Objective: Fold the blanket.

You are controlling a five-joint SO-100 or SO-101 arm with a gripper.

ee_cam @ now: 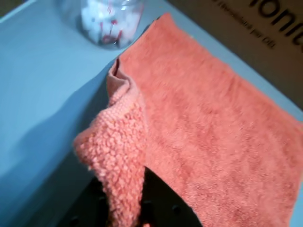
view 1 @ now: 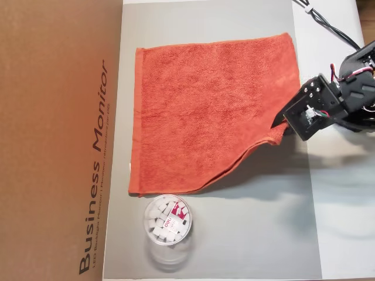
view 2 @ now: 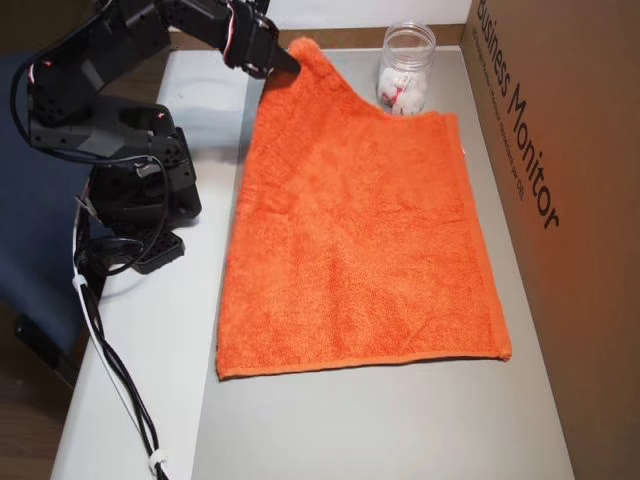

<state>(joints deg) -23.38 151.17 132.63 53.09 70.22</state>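
The blanket [view 1: 211,111] is an orange-red terry towel lying mostly flat on the grey mat; it also shows in the wrist view [ee_cam: 213,127] and the other overhead view [view 2: 360,230]. My gripper [view 1: 282,122] is shut on the blanket's corner nearest the arm and holds that corner lifted off the mat. In the wrist view the pinched corner [ee_cam: 118,156] drapes over the dark fingers [ee_cam: 161,203]. In the other overhead view my gripper [view 2: 285,60] holds the far left corner up.
A round clear plastic container [view 1: 167,221] with white pieces stands just off the blanket's edge, also seen in the wrist view [ee_cam: 106,19] and other overhead view [view 2: 405,65]. A brown cardboard box [view 1: 58,134] borders the mat. The arm's base [view 2: 130,180] and cables [view 2: 110,370] sit beside the mat.
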